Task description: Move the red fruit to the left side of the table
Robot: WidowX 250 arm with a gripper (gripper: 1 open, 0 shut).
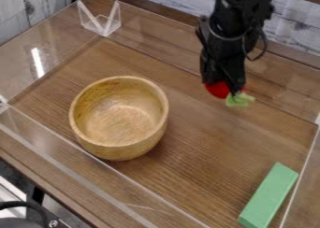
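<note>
Clamping the red fruit (225, 92), the fingers (220, 80) hold it just above the table (188, 166).

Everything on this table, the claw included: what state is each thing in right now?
gripper: shut on the red fruit, pointing steeply down.
red fruit: held at the gripper's tip, green leaves poking out to the right; whether it touches the table is unclear.
wooden bowl: upright, empty.
green block: lying flat by the near right corner, untouched.
table: ringed by low clear walls.
</note>
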